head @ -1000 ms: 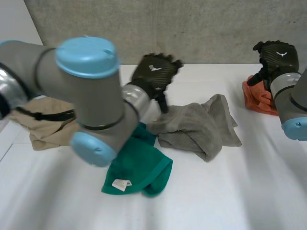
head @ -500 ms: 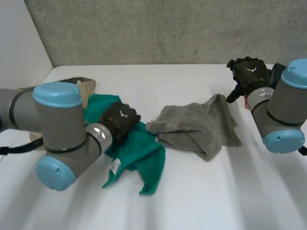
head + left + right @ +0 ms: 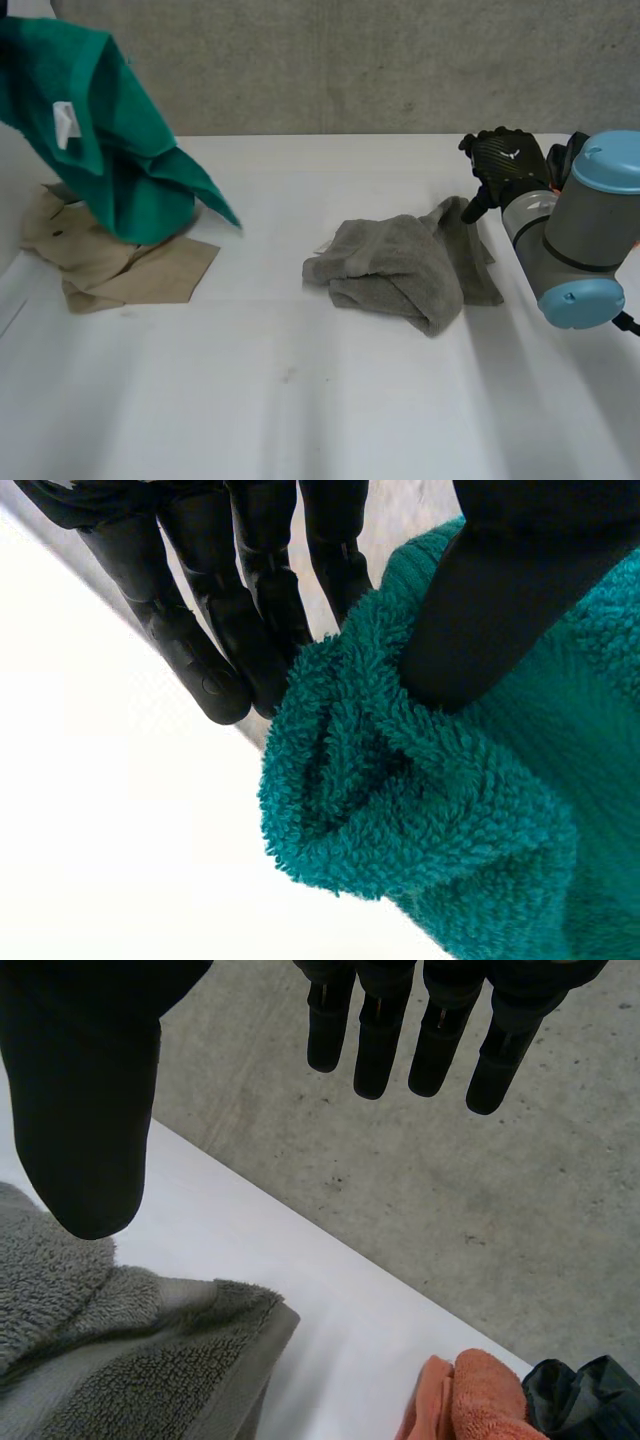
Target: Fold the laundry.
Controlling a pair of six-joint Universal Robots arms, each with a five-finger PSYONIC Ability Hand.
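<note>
Green towel (image 3: 120, 150) is now off the desk (image 3: 300, 400): half a second ago it lay crumpled under the left hand just beside the grey towel (image 3: 410, 265); now it hangs in the air at the far left, above the tan cloth (image 3: 110, 265), which lies flat on the desk. The left wrist view shows the left hand (image 3: 250, 600) holding it: the thumb presses a bunched fold of the towel (image 3: 450, 830) while the fingers (image 3: 200, 650) stay fairly straight beside that fold, so it is a pinch, not a full wrap. The right hand (image 3: 505, 160) has crept in from the orange cloth (image 3: 470, 1400) toward the far right corner of the grey towel; its own view shows the hand (image 3: 80, 1110) wide open, fingers straight, thumb apart, holding nothing, hovering just above that corner. For the task, my reading is that the green piece is picked and being carried to the far left, over the tan cloth, with no fold made yet; it likely needs shaking out and laying flat first. The towel hangs bunched, its long axis running diagonally from the held end up at the left down toward the right, its lowest tip pointing down and right toward the desk middle, and its white label (image 3: 65, 122) facing the head camera.
</note>
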